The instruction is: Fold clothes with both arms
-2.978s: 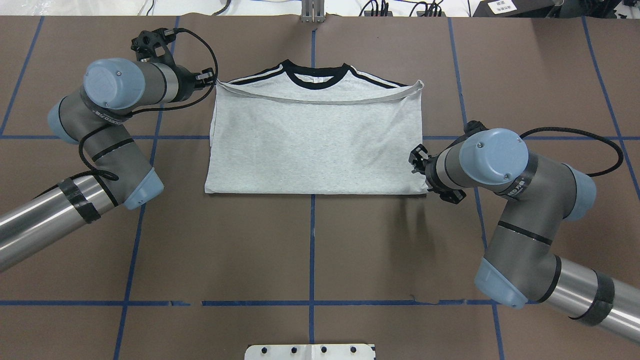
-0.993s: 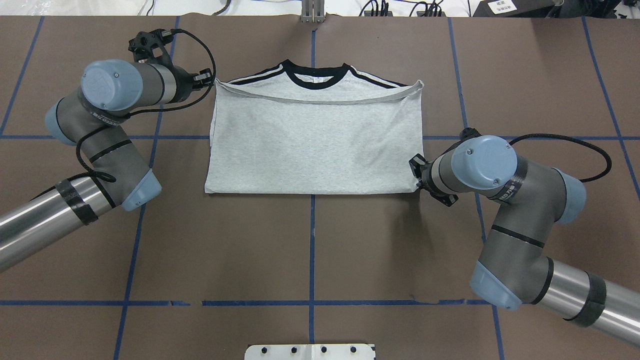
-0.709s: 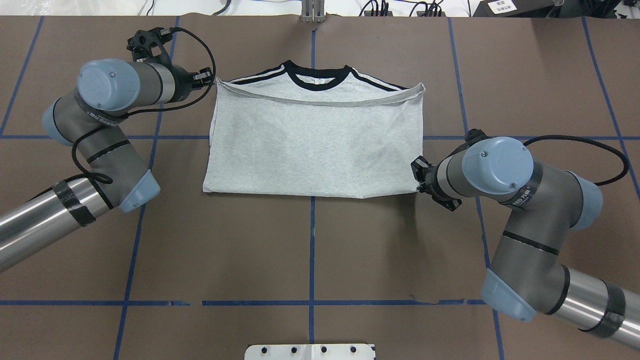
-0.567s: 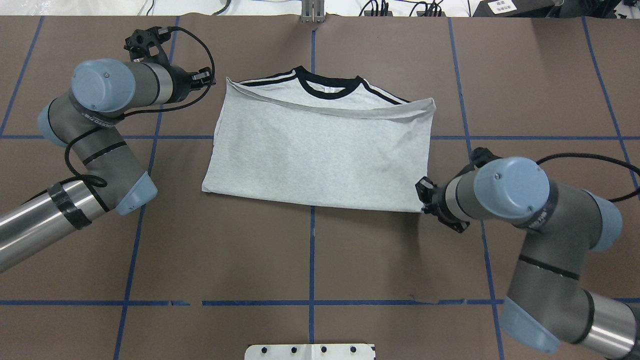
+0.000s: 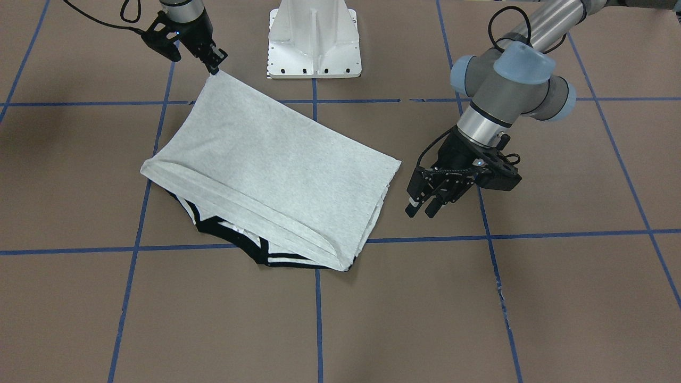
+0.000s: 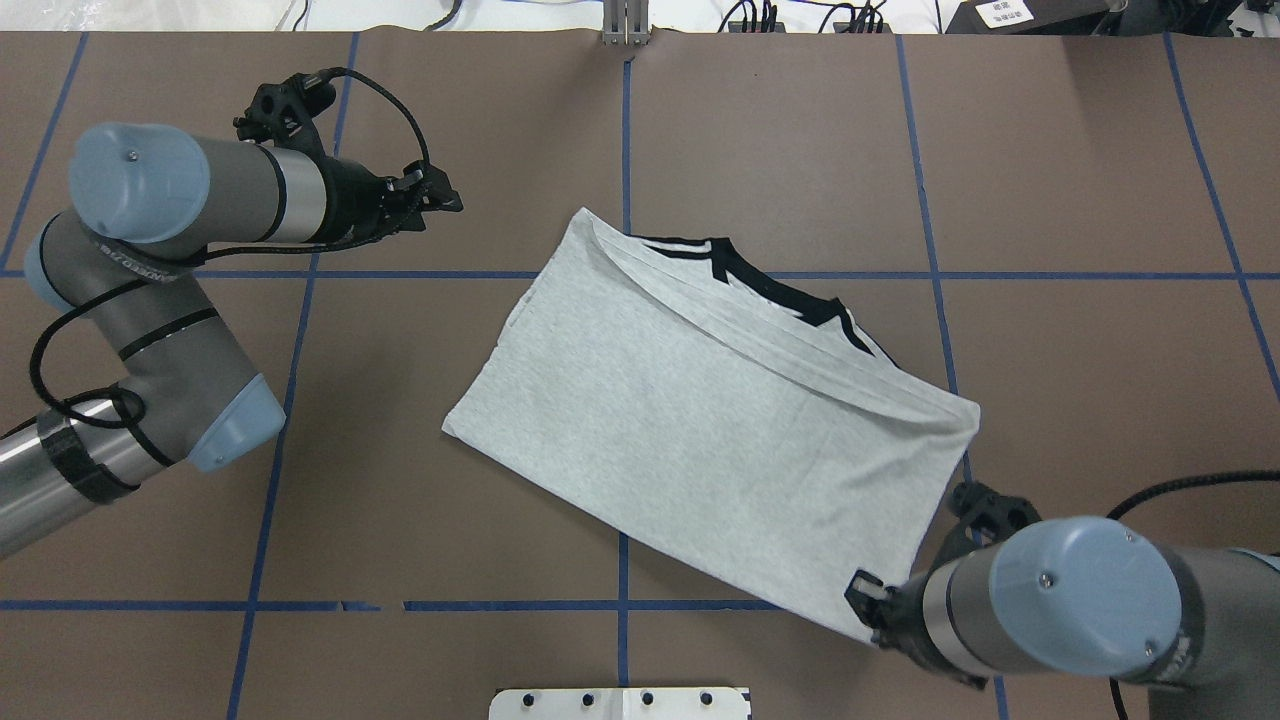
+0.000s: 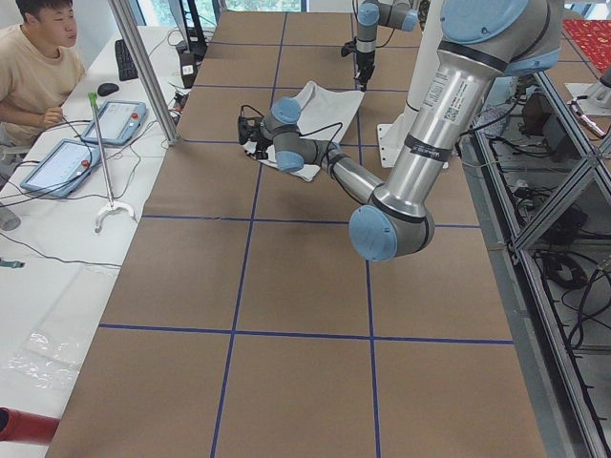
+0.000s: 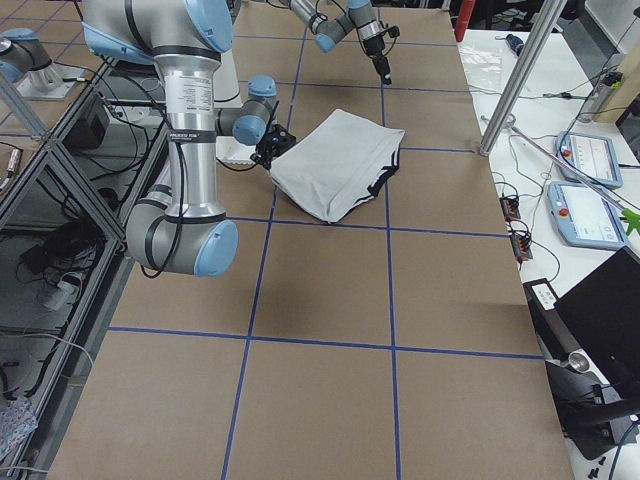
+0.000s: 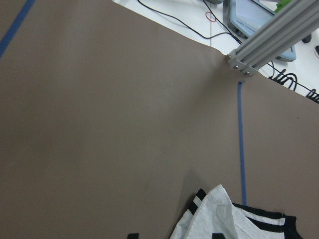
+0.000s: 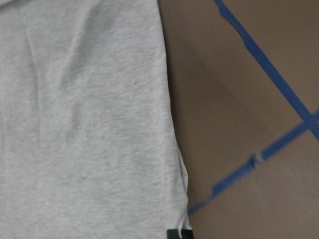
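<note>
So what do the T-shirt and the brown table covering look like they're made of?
T-shirt: soft knit jersey, probably cotton or a blend; matte, speckled heather grey, draping in soft folds. Table covering: likely paper or thin card; flat, matte brown, no sheen, blue tape lines stuck on it.

Silver-grey left arm (image 6: 170,330) and right arm (image 6: 1080,600), light-blue caps (image 6: 135,182) (black cables (image 6: 1200,482))
</note>
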Action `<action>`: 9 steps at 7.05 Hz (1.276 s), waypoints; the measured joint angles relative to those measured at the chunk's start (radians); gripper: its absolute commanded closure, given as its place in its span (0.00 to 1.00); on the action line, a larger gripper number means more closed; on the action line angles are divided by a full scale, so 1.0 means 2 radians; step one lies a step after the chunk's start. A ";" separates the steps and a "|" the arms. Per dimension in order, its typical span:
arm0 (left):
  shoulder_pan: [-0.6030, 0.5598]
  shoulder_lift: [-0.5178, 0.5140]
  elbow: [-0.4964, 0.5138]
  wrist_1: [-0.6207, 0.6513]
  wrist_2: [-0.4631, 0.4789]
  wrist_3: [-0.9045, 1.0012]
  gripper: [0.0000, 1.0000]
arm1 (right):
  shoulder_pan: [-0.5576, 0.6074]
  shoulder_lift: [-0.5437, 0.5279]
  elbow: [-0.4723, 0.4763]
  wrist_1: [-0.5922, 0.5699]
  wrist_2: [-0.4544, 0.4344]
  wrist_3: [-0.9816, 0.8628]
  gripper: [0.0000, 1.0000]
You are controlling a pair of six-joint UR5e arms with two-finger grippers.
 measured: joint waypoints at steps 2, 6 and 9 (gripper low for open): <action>0.034 0.049 -0.080 0.002 -0.012 -0.056 0.26 | -0.066 -0.001 0.031 -0.064 0.017 0.012 0.00; 0.093 0.077 -0.093 0.033 -0.014 -0.120 0.23 | -0.018 0.033 0.019 -0.079 0.015 0.077 0.00; 0.146 0.075 -0.084 0.060 -0.014 -0.166 0.24 | 0.108 0.160 -0.077 -0.074 -0.012 0.026 0.00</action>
